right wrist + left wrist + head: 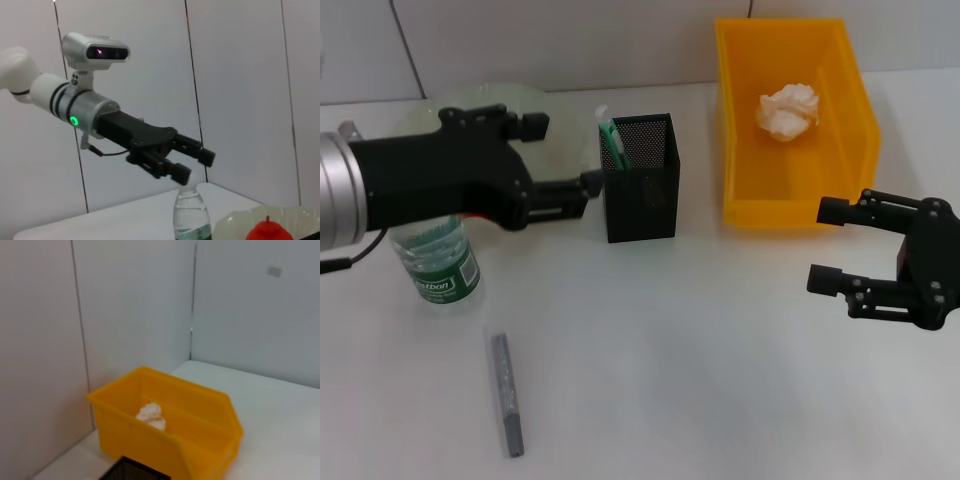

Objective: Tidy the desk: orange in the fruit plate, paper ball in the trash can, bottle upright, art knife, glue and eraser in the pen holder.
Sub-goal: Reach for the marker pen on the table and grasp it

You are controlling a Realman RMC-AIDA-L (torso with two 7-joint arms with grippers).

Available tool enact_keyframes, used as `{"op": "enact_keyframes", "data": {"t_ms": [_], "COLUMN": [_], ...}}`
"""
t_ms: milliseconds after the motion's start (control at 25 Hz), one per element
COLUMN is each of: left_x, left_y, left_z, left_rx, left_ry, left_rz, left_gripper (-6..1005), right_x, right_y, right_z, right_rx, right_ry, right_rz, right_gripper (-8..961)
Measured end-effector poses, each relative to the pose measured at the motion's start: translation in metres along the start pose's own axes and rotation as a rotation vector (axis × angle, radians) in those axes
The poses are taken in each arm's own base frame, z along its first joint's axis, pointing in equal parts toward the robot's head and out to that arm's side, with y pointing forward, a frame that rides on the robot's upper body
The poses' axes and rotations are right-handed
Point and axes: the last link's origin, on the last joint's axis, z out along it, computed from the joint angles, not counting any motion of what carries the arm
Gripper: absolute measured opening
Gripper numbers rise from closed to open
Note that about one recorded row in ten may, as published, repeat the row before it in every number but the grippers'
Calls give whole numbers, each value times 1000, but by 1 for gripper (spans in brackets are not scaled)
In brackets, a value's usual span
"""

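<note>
Paper ball (788, 111) lies inside the yellow trash bin (850, 165) in your head view; the bottle (440, 262) stands upright under the left gripper (565, 158), whose fingers are spread and empty beside the black mesh pen holder (640, 190). A grey art knife (506, 394) lies flat on the desk (700, 380). Your right gripper (832, 245) hovers released, near the bin's front. Left wrist view repeats the bin with the ball. Right wrist view shows the left gripper's fingers parted above the bottle cap, a red-orange fruit (267, 231) on the plate (235, 220).
</note>
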Motion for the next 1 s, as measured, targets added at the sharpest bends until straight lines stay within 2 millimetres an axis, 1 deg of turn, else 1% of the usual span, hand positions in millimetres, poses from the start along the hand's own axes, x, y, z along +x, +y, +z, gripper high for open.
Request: {"op": "enact_keyframes", "data": {"t_ms": [80, 200, 320, 400, 680, 880, 1000], "left_x": [0, 0, 0, -5, -21, -26, -26], "left_y": [0, 10, 10, 15, 14, 9, 6], "left_z": [0, -11, -11, -18, -20, -18, -15], "left_rx": [0, -57, -57, -72, -58, -1, 24], "left_ry": [0, -70, -70, -197, -439, -557, -587], "left_rz": [0, -18, -18, -12, -66, -124, -150], "left_gripper": [811, 811, 810, 810, 810, 810, 810], "right_x": [0, 0, 1, 0, 1, 2, 2], "right_y": [-1, -1, -1, -2, -4, -5, -4], "right_z": [0, 0, 1, 2, 4, 6, 6], "right_rx": [4, 5, 3, 1, 0, -3, -3], "right_ry": [1, 0, -1, -2, -1, -3, -4], "right_rz": [0, 1, 3, 2, 5, 4, -1], "right_gripper": [761, 761, 761, 761, 761, 761, 761]}}
